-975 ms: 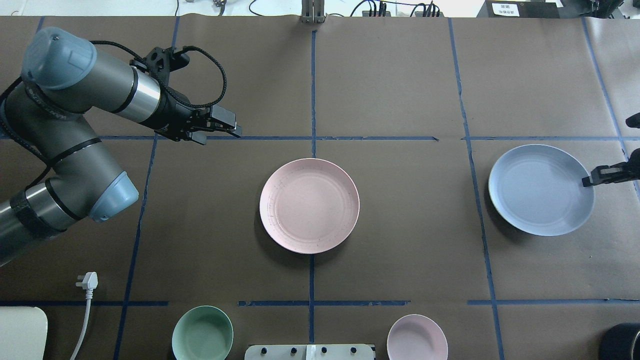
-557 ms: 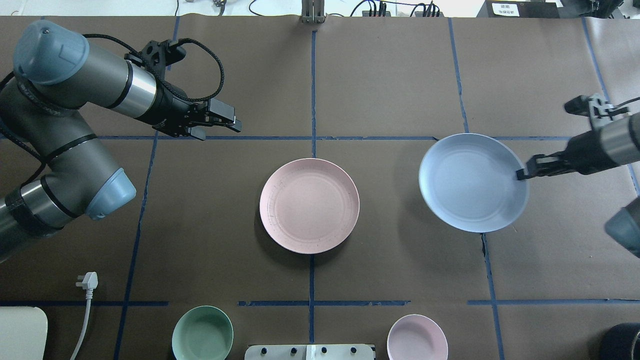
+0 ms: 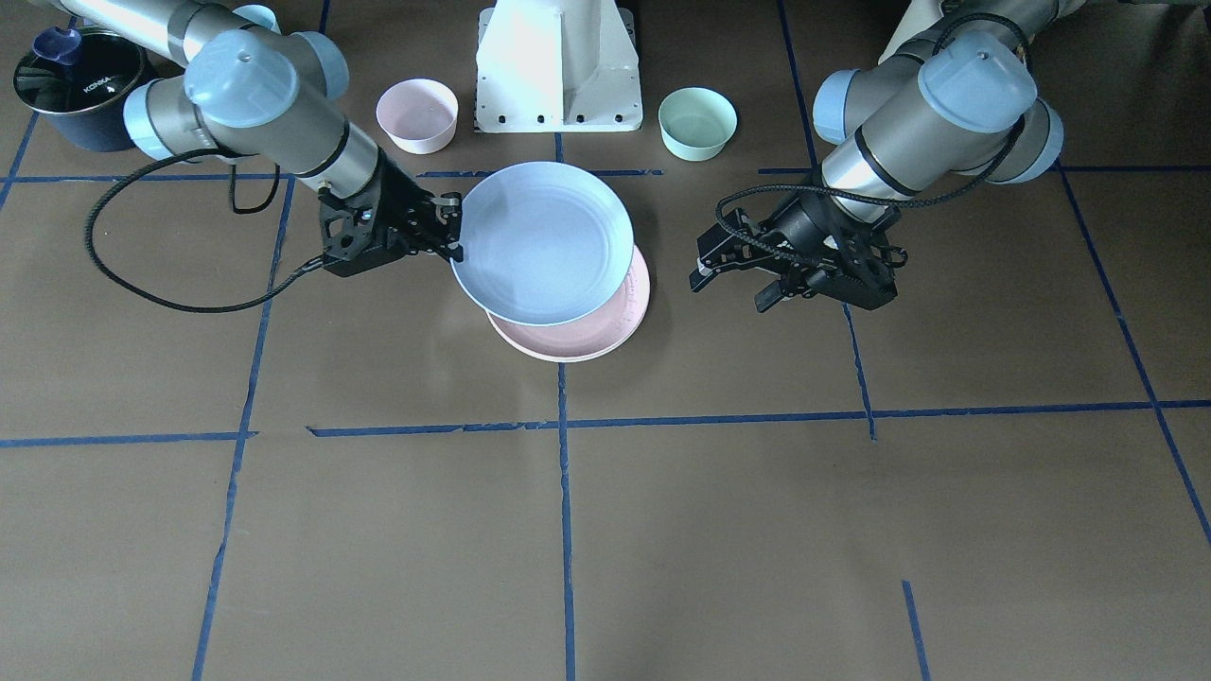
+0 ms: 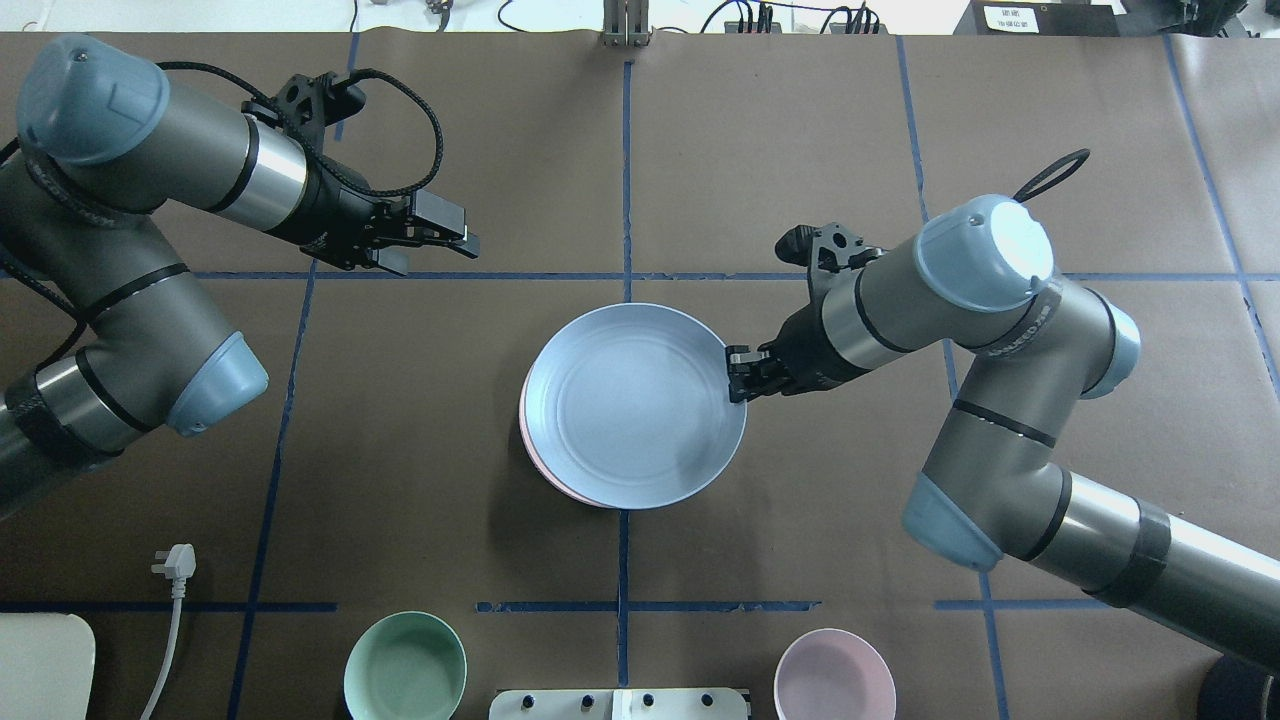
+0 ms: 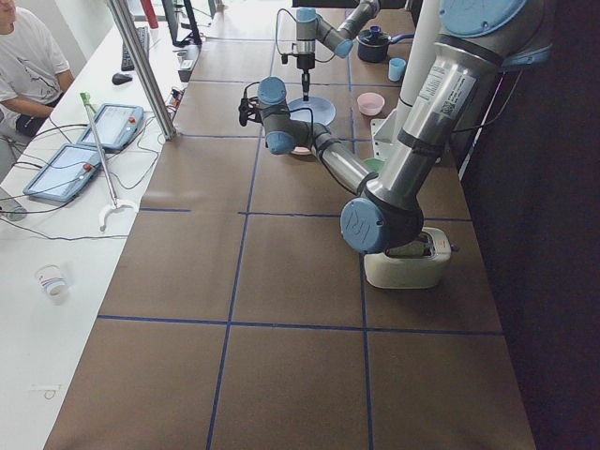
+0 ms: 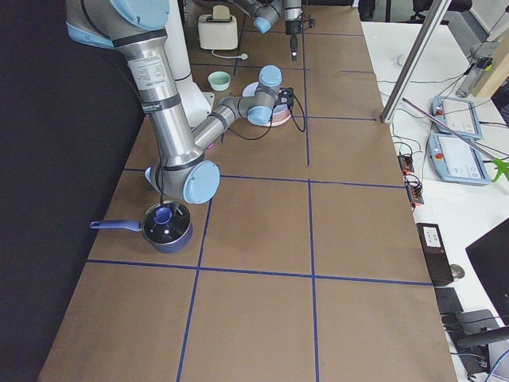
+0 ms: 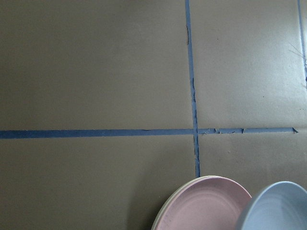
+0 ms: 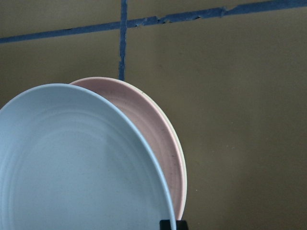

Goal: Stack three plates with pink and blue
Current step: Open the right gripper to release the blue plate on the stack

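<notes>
My right gripper [image 4: 738,376] is shut on the right rim of the pale blue plate [image 4: 633,405] and holds it slightly tilted, just above the pale pink plate [image 3: 610,331] at the table's middle. In the overhead view only a thin pink crescent [image 4: 527,440] shows. A cream plate's rim [image 7: 163,213] peeks out under the pink plate [image 7: 201,206]. In the right wrist view the blue plate [image 8: 76,163] covers most of the pink one [image 8: 153,139]. My left gripper [image 4: 440,250] is open and empty, hovering to the far left of the stack; it also shows in the front view [image 3: 730,287].
A mint bowl [image 4: 405,668] and a small pink bowl [image 4: 834,675] stand near the robot base [image 3: 558,66]. A white plug and cable [image 4: 172,565] lie at the near left. A dark pot [image 3: 80,85] with a blue-knobbed glass lid stands by the right arm's side.
My right arm has carried the blue plate from the table's right side leftwards to over the pink plate. The left arm has barely moved.
</notes>
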Robot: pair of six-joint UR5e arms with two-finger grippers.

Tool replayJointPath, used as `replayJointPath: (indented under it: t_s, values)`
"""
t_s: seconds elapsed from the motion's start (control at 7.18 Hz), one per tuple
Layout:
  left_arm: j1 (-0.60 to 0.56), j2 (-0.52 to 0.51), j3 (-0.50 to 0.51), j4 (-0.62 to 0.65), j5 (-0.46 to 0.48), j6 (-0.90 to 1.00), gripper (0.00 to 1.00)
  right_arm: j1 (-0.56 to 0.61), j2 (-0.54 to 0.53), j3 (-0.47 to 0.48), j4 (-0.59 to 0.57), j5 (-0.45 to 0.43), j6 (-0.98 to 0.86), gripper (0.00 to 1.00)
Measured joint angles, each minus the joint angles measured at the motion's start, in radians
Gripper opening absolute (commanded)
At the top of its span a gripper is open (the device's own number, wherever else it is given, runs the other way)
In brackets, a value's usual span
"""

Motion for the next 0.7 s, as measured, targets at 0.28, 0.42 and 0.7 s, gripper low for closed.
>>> replayJointPath:
  t_s: [0.28,0.42,0.7]
  values:
    - [0.000,-0.001,0.000,0.000,0.000,-0.004,1.00,-0.023,0.016,-0.022,-0.024,-0.028,0.000,0.32]
    - [0.001,-0.001,0.000,0.000,0.000,-0.004,1.00,-0.025,0.019,-0.034,-0.025,-0.035,0.001,0.99]
    - [-0.001,0.000,0.000,0.001,0.000,-0.003,1.00,-0.025,0.027,-0.040,-0.024,-0.058,0.011,1.00]
